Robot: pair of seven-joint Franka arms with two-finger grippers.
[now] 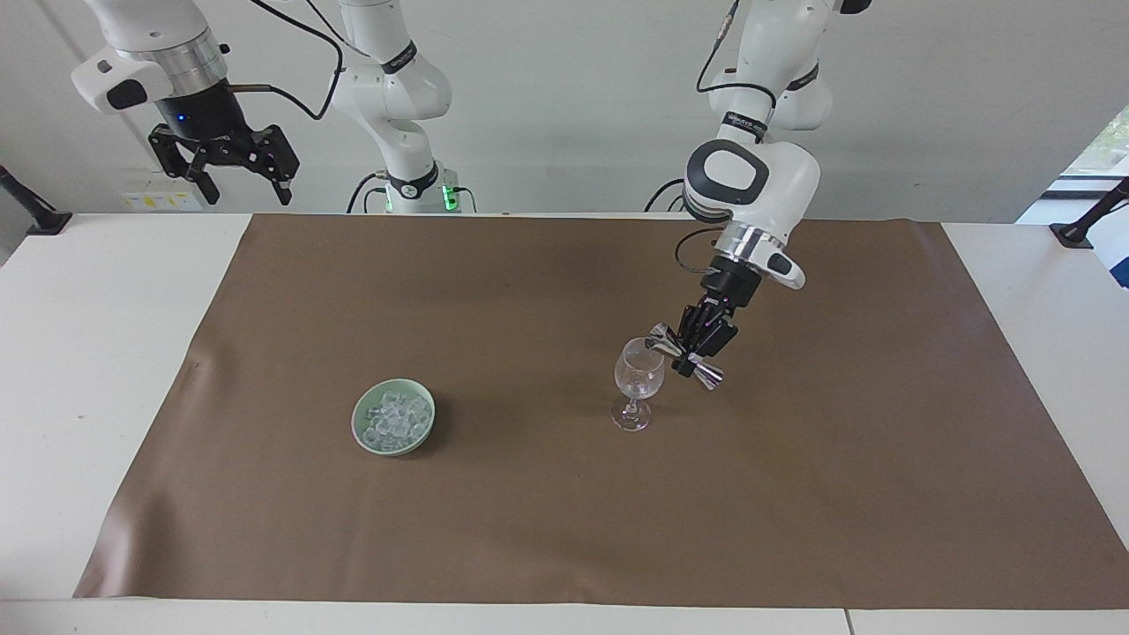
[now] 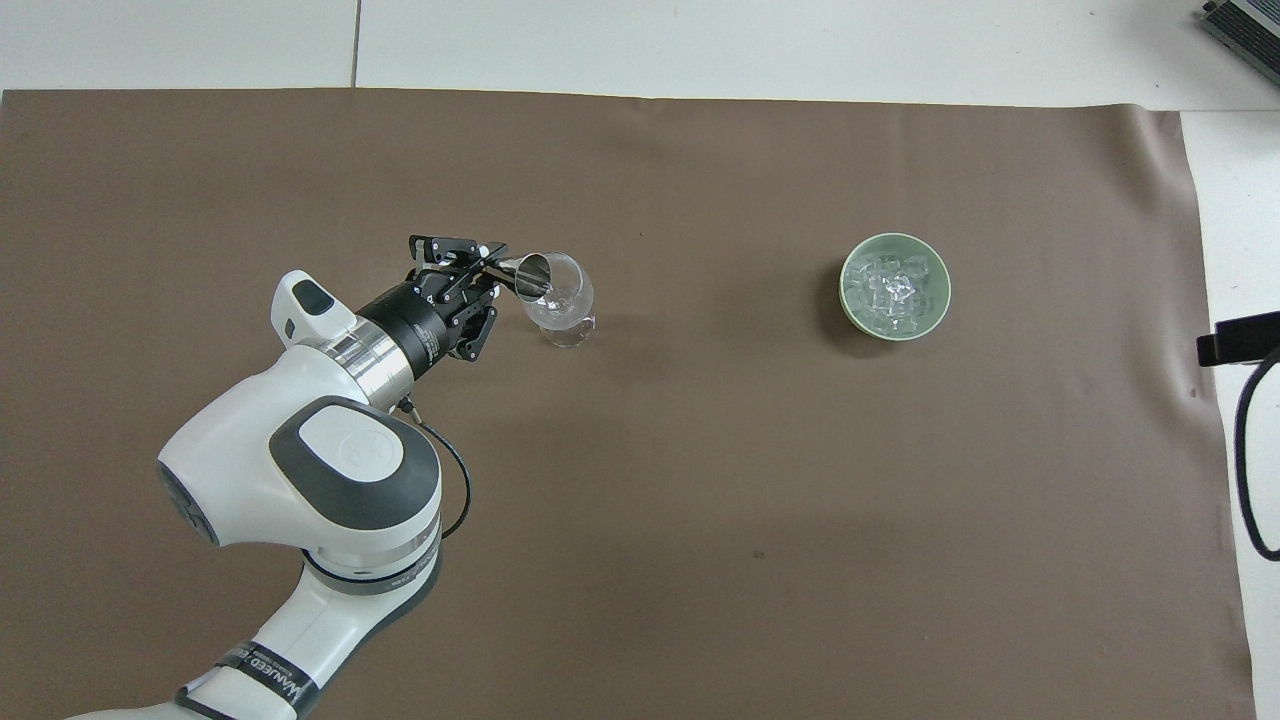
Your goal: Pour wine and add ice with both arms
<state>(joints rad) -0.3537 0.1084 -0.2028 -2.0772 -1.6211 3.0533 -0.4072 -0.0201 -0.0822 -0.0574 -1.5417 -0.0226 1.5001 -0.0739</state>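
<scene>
A clear stemmed glass [image 1: 638, 379] [image 2: 563, 298] stands upright on the brown mat. My left gripper [image 1: 691, 351] [image 2: 487, 270] is shut on a silver double-ended jigger [image 1: 686, 355] [image 2: 530, 274], tipped sideways with one mouth at the glass's rim. No wine shows in the glass. The ice [image 1: 394, 419] [image 2: 893, 288], a heap of small clear cubes, lies in a pale green bowl [image 1: 363, 434] [image 2: 850, 305] toward the right arm's end of the table. My right gripper [image 1: 236, 181] hangs open, high above the table edge by its base, waiting.
The brown mat [image 1: 529, 529] [image 2: 700, 500] covers most of the white table [image 1: 88, 353]. Black clamp mounts [image 1: 31, 212] stand at the table's corners nearest the robots. A black cable [image 2: 1245, 440] lies off the mat at the right arm's end.
</scene>
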